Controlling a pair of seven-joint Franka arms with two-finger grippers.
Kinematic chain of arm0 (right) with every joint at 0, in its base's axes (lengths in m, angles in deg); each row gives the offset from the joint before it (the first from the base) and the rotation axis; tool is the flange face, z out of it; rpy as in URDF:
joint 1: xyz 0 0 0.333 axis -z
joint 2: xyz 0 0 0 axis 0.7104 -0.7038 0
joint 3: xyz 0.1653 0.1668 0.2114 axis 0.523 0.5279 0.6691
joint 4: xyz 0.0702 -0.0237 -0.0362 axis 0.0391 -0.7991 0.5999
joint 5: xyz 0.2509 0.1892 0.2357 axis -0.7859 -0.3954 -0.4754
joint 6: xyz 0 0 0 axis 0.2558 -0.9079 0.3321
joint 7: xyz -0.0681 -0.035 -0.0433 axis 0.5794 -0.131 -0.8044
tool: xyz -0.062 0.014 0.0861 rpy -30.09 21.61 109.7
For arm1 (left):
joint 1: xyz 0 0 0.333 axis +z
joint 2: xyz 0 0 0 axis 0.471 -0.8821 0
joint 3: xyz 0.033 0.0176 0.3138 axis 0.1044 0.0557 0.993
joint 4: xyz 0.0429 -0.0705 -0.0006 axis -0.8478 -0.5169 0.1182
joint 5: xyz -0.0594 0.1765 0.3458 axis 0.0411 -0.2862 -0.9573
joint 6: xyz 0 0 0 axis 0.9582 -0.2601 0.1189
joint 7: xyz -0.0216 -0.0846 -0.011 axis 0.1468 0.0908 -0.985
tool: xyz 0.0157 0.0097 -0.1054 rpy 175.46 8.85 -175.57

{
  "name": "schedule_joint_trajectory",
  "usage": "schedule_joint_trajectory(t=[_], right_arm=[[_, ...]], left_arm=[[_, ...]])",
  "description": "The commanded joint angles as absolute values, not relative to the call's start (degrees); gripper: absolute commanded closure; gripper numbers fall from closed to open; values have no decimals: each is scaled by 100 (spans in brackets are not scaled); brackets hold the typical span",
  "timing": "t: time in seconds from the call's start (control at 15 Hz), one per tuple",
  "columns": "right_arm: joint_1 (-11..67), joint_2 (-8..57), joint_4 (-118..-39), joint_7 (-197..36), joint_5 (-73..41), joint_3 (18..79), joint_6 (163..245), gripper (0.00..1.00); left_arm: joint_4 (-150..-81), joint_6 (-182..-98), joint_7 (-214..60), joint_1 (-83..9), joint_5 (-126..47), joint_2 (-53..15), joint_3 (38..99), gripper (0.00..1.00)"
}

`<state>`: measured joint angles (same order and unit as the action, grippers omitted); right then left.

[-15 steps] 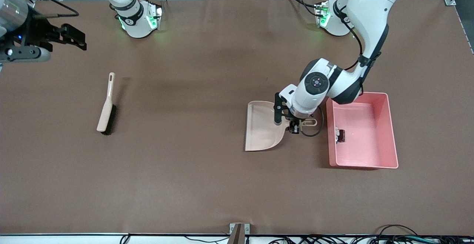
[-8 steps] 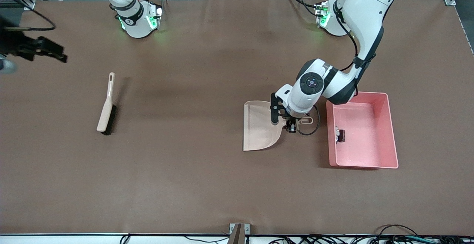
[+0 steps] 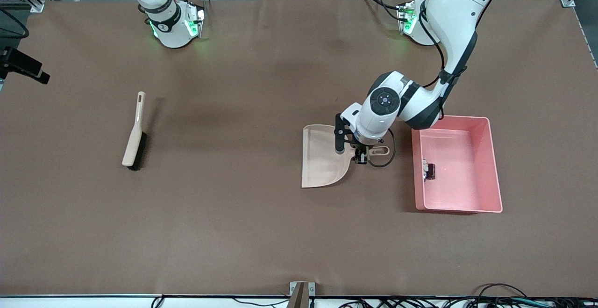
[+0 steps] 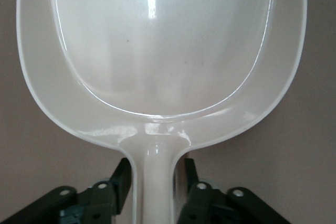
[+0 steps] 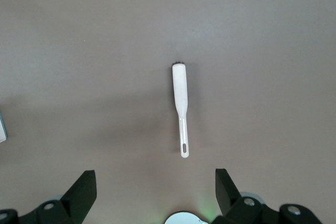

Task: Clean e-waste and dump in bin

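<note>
The e-waste (image 3: 429, 171), a small white part beside a dark part, lies in the pink bin (image 3: 467, 186), against the wall that faces the dustpan. My left gripper (image 3: 362, 156) is opening around the handle of the beige dustpan (image 3: 322, 158), which lies flat on the table beside the bin. In the left wrist view the dustpan (image 4: 157, 51) is empty and my left gripper (image 4: 156, 174) has a finger on each side of its handle. My right gripper (image 3: 28, 67) is open and empty, high over the right arm's end of the table, and also shows in the right wrist view (image 5: 156, 182).
A beige brush (image 3: 134, 132) with dark bristles lies on the brown table toward the right arm's end; it shows in the right wrist view (image 5: 180, 90) too. Cables run along the table edge nearest the front camera.
My left gripper has slid the dustpan away from the bin, toward the right arm's end. My right gripper has drawn back toward the edge of the front view.
</note>
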<state>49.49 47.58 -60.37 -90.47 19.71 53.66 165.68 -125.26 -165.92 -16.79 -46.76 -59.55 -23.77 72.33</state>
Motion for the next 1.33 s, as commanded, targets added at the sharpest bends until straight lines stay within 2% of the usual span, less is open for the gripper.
schedule_joint_trajectory(t=[0.0,0.13,0.33,0.53,0.73,0.93,1.0,1.27], right_arm=[[4966,4844,-6056,-9078,1905,5365,16350,0],[5036,4844,-6065,-9043,1905,5357,16350,0],[5098,4818,-6083,-9042,1914,5356,16359,0],[5107,4826,-6109,-9043,1923,5356,16490,0],[5124,4975,-6380,-9043,2028,5356,16613,0],[5107,5694,-7573,-9042,2046,5365,17402,0],[5098,5784,-7734,-9051,2046,5374,17553,0],[5045,5767,-7595,-9034,2046,5409,17554,0]], left_arm=[[-12444,-16642,-1764,-4805,-6035,-2283,7383,0],[-12224,-16433,-1782,-4997,-5965,-2160,7663,0],[-11759,-15582,-2105,-5095,-5459,-1809,8103,0],[-11845,-15176,-3509,-4946,-5068,-1125,8340,0],[-11811,-14291,-5143,-4341,-4980,-430,8350,0],[-11802,-13647,-5938,-3848,-5015,107,8359,0],[-11802,-13497,-6070,-3743,-5007,248,8359,0],[-11793,-12979,-6326,-3303,-5077,933,8368,0]])
